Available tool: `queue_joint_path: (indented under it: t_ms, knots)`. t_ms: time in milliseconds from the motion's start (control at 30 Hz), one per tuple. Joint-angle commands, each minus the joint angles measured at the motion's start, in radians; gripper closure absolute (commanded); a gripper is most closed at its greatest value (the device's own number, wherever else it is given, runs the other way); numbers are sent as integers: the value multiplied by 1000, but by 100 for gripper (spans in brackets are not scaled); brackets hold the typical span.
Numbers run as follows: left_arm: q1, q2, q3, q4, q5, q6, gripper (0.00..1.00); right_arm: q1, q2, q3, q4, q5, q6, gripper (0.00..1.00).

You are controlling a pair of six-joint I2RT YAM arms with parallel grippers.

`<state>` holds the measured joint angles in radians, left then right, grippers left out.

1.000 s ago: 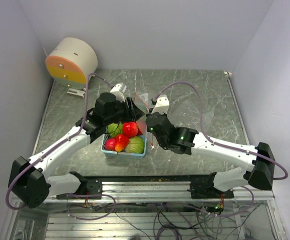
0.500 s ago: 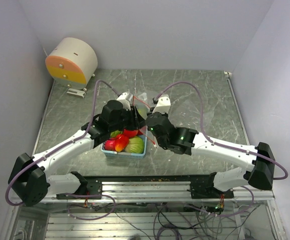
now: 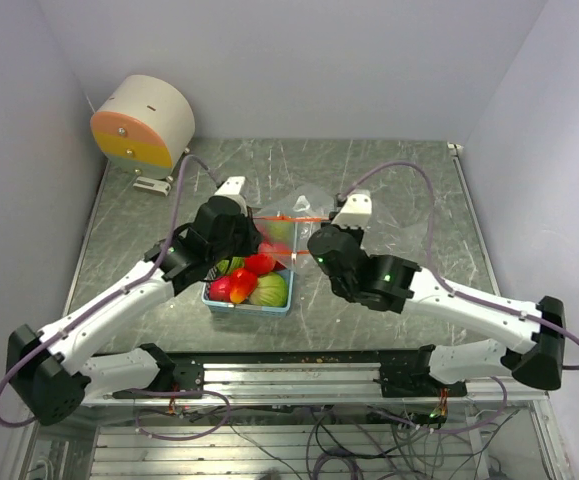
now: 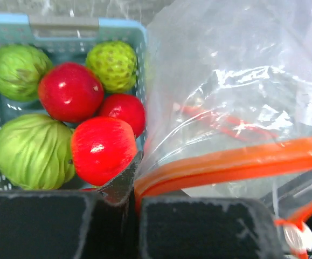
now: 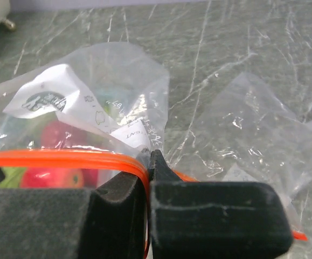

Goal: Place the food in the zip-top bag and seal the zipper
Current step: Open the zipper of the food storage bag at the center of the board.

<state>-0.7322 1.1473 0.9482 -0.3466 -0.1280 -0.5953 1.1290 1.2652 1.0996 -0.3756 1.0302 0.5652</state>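
- left gripper (image 4: 136, 186) is pinched shut on one side of the bag's open mouth, on the thin red-orange zipper strip (image 4: 236, 162), its black pads pressed together over the plastic.
- right gripper (image 5: 147, 178) is clamped the same way on the opposite side of that mouth, jaws together with the orange band between them.
- clear, crinkly zip-top bag (image 3: 296, 203) hangs from the strip, which runs taut and nearly straight in two lines between the two grippers, over the far right part of the light blue perforated plastic basket (image 3: 249, 304).
- small round toy fruits (image 4: 102, 148), glossy red ones and green ones, lie packed in the basket, just beside the bag's film.
- red and green shapes show through the bag in the right wrist view; whether any sit inside it cannot be told.
- basket rests on the grey-green marbled table (image 3: 399, 180).
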Motion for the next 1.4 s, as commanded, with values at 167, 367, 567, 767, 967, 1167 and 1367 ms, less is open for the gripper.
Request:
queue_joint_path:
  t_ms: [167,367,567,767,967,1167,1367]
  knots:
    - [-4,-112,157,-232,-313,116,93,-27,-117,-71,76,-3,-50,100]
    - [-4,-146,329,-394,-466,193,93,-27,79,-32,396,-424,-128,100]
    - [-4,-154,390,-551,-639,227,93,-28,265,57,583,-566,-148,93]
    - [-4,-112,319,-588,-702,190,93,-29,339,134,557,-606,-202,38]
    - [-4,-50,219,-536,-684,134,93,-29,213,60,575,-659,-245,0]
    - [-4,-27,160,-517,-701,100,93,-29,76,8,469,-669,-236,0]
    - [-4,-48,168,-595,-762,71,93,-28,65,-2,282,-671,-180,0]
